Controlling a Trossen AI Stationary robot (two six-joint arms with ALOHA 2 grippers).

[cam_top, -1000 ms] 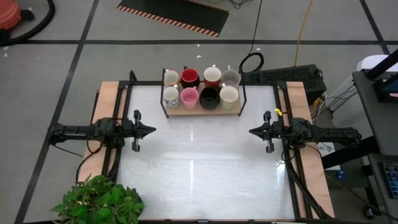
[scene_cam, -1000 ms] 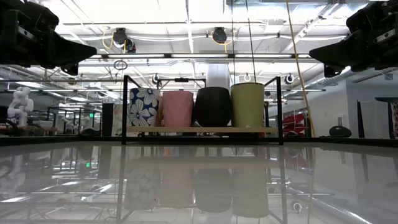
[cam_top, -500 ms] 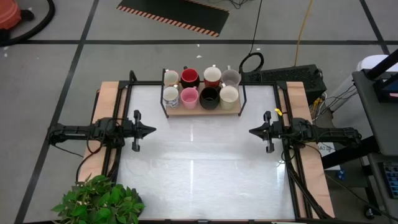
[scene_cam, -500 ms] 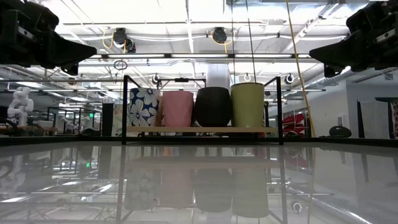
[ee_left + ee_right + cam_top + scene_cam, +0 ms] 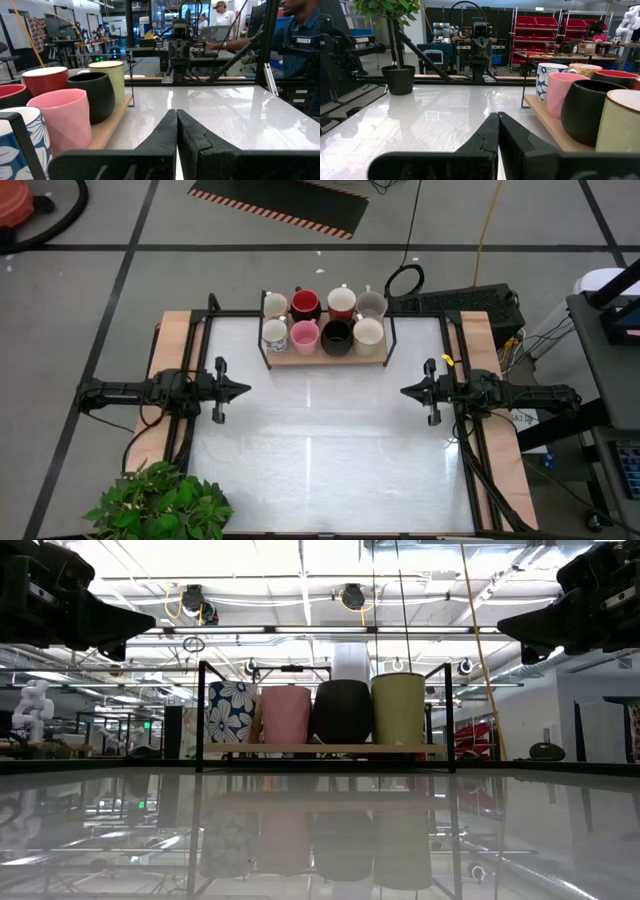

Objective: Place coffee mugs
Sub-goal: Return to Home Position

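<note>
From my console, both arms are raised at opposite sides of the bench (image 5: 320, 450), well apart from each other. The left gripper (image 5: 240, 389) points inward from the left edge, its fingers pressed together with nothing between them. The right gripper (image 5: 408, 391) faces it from the right edge, likewise closed and empty. All eight coffee mugs (image 5: 336, 333) stand upright in two rows of four on the black-framed wooden shelf (image 5: 325, 358) at the far side of the bench, well clear of both grippers. In the front row I read, left to right, the flowered mug (image 5: 274, 332), the pink mug (image 5: 304, 335), the black mug (image 5: 343, 710) and the pale green mug (image 5: 398, 708). Behind them are the cream mug (image 5: 275, 304), the red-and-black mug (image 5: 305, 303), the reddish mug (image 5: 341, 301) and the grey mug (image 5: 371, 304). A potted plant (image 5: 160, 505) sits at the near left corner. The left wrist view catches a person (image 5: 300, 30) in a dark shirt beyond the bench.
</note>
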